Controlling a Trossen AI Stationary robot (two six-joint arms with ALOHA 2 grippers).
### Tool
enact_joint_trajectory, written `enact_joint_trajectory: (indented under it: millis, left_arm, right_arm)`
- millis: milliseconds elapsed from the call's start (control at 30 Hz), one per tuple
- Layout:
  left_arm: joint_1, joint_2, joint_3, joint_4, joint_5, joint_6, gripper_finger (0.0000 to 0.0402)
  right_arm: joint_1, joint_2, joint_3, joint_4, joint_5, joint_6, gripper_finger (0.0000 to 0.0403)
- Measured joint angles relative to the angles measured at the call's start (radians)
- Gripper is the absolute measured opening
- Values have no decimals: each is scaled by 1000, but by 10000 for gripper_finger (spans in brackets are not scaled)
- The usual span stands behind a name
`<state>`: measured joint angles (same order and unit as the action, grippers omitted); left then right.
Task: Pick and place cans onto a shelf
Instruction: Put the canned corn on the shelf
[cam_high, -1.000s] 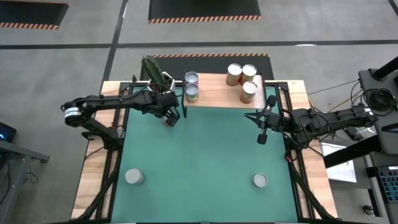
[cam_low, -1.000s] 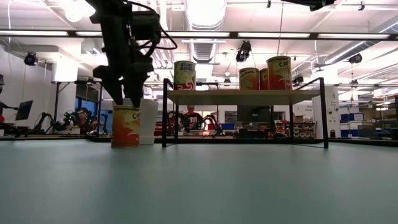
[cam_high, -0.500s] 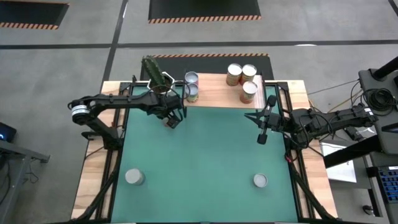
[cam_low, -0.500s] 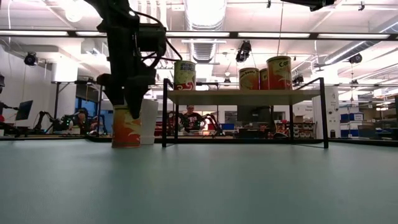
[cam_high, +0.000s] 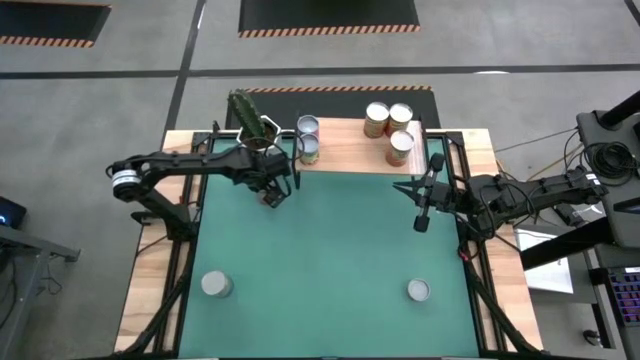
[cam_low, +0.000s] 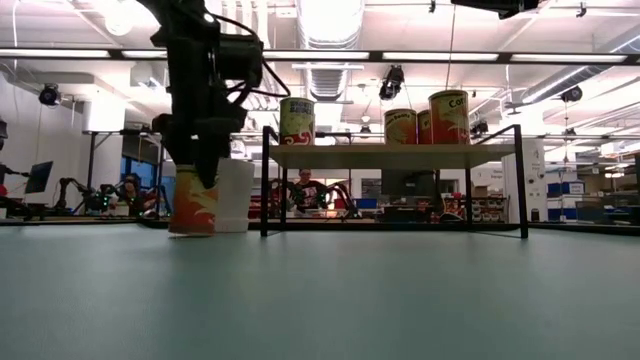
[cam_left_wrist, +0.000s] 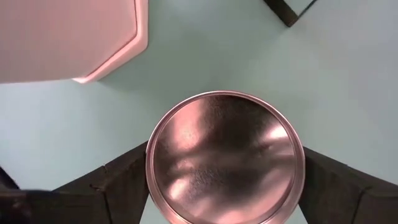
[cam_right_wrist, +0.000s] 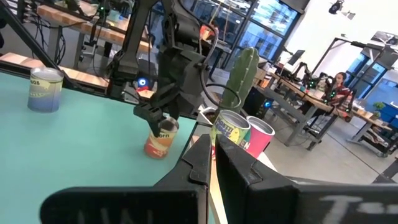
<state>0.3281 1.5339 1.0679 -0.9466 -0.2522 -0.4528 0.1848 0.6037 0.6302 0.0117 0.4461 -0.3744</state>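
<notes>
An orange-labelled can (cam_low: 193, 205) stands on the green mat at the far left, beside the white cactus pot (cam_low: 235, 195). My left gripper (cam_high: 270, 195) reaches down over this can, and the left wrist view shows its silvery top (cam_left_wrist: 225, 158) between the two fingers. My right gripper (cam_high: 422, 222) hovers shut above the mat's right side, holding nothing. The light-wood shelf (cam_high: 350, 160) at the far edge carries several cans (cam_high: 400, 146). Two more cans (cam_high: 216, 285) (cam_high: 418, 290) stand near the front edge. My left gripper pinches the can's upper wall just below the rim (cam_left_wrist: 149, 171), one finger (cam_left_wrist: 121, 186) on each of two opposite sides. The fingers come from above, pointing steeply down. The can's bottom is at the mat, and its body leans slightly.
The cactus pot (cam_high: 255, 135) stands close beside the held can, toward the far edge. The shelf's black leg (cam_low: 264, 180) is just to its right. Open green mat (cam_high: 340, 250) lies between the arms. People sit in the room beyond the table.
My left gripper has come down over the orange can until its fingers cover the can's upper part. The can has shifted a little toward the table's left edge and now leans slightly.
</notes>
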Motion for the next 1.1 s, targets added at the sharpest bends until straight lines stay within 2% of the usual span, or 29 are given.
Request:
enact_joint_trajectory:
  millis: [100,267,533,767,1100]
  left_arm:
    - [-8,-17,17,-54,21,39,308]
    - [-41,-29,101,-161,131,102,308]
    - [-198,-28,268,-235,293,227,308]
    - [-321,2,417,-116,299,264,308]
    - [-323,129,675,-100,307,421,308]
  right_arm:
    - [0,0,0,0,1,3,13]
    - [0,0,0,0,1,12,13]
    - [0,0,0,-8,1,21,13]
    - [0,0,0,-8,1,23,13]
    - [0,0,0,-8,0,26,13]
